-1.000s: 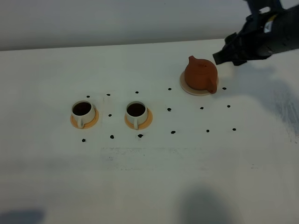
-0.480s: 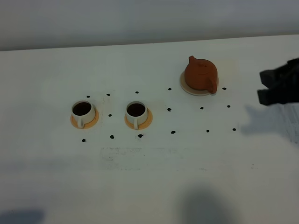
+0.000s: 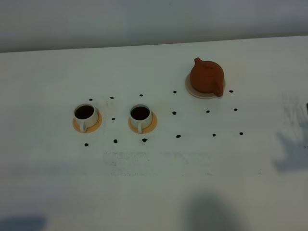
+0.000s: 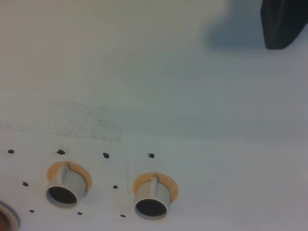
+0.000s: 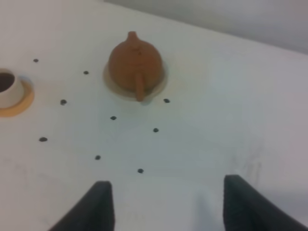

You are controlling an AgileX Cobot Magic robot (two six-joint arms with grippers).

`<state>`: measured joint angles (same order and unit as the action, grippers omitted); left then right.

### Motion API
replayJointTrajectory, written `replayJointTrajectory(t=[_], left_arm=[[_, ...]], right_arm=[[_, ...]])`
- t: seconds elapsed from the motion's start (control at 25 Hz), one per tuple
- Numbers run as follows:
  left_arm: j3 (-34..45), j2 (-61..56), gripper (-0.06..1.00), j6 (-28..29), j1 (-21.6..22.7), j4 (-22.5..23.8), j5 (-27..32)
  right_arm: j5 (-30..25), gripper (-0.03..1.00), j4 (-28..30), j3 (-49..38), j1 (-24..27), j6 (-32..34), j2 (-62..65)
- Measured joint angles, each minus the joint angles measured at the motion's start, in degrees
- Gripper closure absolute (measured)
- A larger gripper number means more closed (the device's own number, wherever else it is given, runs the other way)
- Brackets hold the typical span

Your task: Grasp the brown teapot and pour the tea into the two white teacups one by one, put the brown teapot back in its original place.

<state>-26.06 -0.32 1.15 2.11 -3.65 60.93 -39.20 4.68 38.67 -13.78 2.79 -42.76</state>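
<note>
The brown teapot [image 3: 206, 77] sits upright on its pale tan coaster [image 3: 195, 91] at the back right, lid on, free of any gripper. The two white teacups [image 3: 84, 114] [image 3: 140, 115] stand on orange saucers at the left and centre, each filled with dark tea [image 3: 140, 113]. Neither arm shows in the high view. In the right wrist view my right gripper [image 5: 168, 209] stands open and empty, well back from the teapot [image 5: 134, 62]. The left wrist view shows both teacups [image 4: 65, 185] [image 4: 153, 199] and one dark finger [image 4: 281, 21] of the left gripper.
Small black dots [image 3: 174, 113] are scattered over the white table [image 3: 154, 183] around the cups and the teapot. A faint scuffed patch [image 3: 144, 156] lies in front of the cups. An arm's shadow [image 3: 293, 154] falls at the right edge.
The right arm has drawn back from beside the teapot, moving right and toward the front until it left the high view. Teapot and cups have not moved.
</note>
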Motion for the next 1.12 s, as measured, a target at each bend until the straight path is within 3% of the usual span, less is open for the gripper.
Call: replayJointTrajectory(t=[0.36,0.72,1.12], left_arm=[[0.00,0.00,0.62,0.00,0.00,0.00,0.00],[0.00,0.00,0.62,0.00,0.00,0.00,0.00],[0.00,0.00,0.62,0.13,0.00,0.00,0.00]], right_arm=[[-8.29,0.48,0.58,-0.27,0.00,0.18,3.10],[-9.23,0.52,-0.11,-2.67,-0.10,0.25,7.83],[-14.48,0.54,-0.37,-3.76,-0.10,0.36,15.47]])
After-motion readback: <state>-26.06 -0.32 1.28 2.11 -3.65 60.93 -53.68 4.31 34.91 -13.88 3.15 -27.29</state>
